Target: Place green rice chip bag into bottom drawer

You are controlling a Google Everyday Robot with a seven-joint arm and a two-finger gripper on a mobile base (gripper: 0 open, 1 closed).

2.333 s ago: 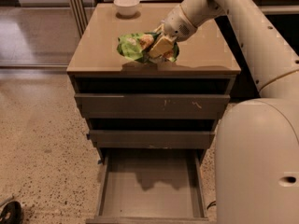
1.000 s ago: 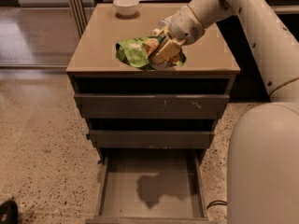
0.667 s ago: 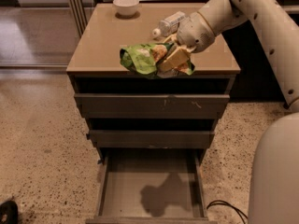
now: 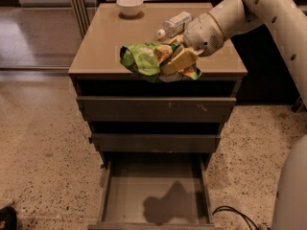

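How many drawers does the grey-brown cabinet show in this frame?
3. The scratched top drawer sits under the tabletop, the narrower middle drawer below it, the bottom drawer lowest, pulled out. The gripper, above the tabletop's front edge, grips the crumpled green rice chip bag.

Light: dim, warm, from overhead.
Shadow: dark blot (image 4: 168, 206) on grey-brown bottom drawer (image 4: 124, 195) floor, beneath end effector (image 4: 178, 61) clamping crumpled green foil bag (image 4: 141, 59) above tabletop (image 4: 110, 37) front edge.

The green rice chip bag (image 4: 140, 59) half-hides gripper (image 4: 180, 61) above cabinet edge (image 4: 96, 72).
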